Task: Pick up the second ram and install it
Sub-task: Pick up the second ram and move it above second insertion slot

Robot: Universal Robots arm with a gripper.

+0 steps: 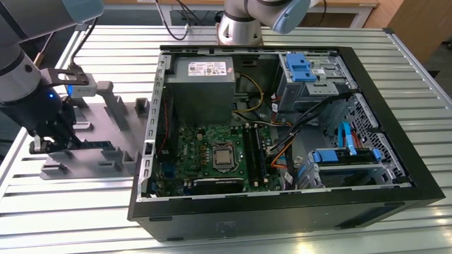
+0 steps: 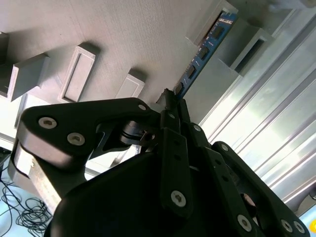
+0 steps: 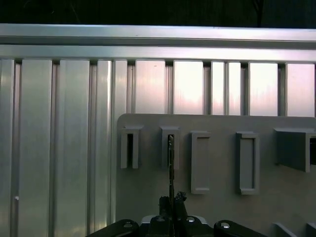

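Black linkages of the gripper (image 2: 172, 101) are seen closest in the second wrist view, its fingers clenched on one end of the second ram (image 2: 205, 49). The blue board with its black chips is seen slanting away over the grey fixture (image 2: 98, 29), its far end lying at a slotted block (whether it is seated there or lifted clear cannot be told). In the first wrist view the second ram (image 3: 171, 158) is shown edge-on as a thin dark line, in line with one of the blocks. In the exterior view the gripper (image 1: 51, 142) is placed over the grey fixture (image 1: 84, 161) at the exterior view's left, well apart from the open computer case (image 1: 282, 211), in which the motherboard (image 1: 205, 143) is exposed. Both are carried on a slatted metal table (image 1: 71, 211).
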